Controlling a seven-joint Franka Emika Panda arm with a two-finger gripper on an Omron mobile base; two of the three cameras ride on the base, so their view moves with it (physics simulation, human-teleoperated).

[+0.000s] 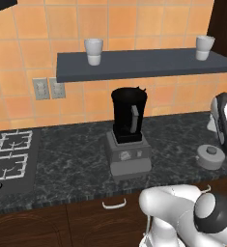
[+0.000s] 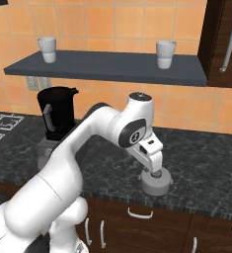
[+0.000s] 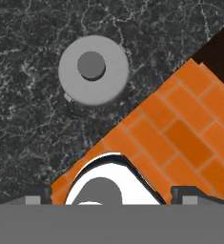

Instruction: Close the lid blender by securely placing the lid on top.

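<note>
Dark stone counter (image 1: 76, 159): blender (image 1: 128, 132), lid (image 1: 211, 157), stove (image 1: 8, 157) on it. Shelf (image 1: 144, 65): two white cups (image 1: 93, 51).

Both base views look forward and down from behind the arm, sharing the counter (image 1: 76, 159), blender (image 1: 129, 116) and shelf (image 1: 144, 65). The hand view looks closely down at the lid (image 3: 93, 70).

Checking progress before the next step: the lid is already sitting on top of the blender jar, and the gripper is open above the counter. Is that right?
Not quite. The lid is not on the blender; it lies on the dark counter to the blender's right, as the left base view shows, and the jar's mouth is uncovered. The rest holds: in the hand view the gripper is open above the counter, with the lid below it.
</note>
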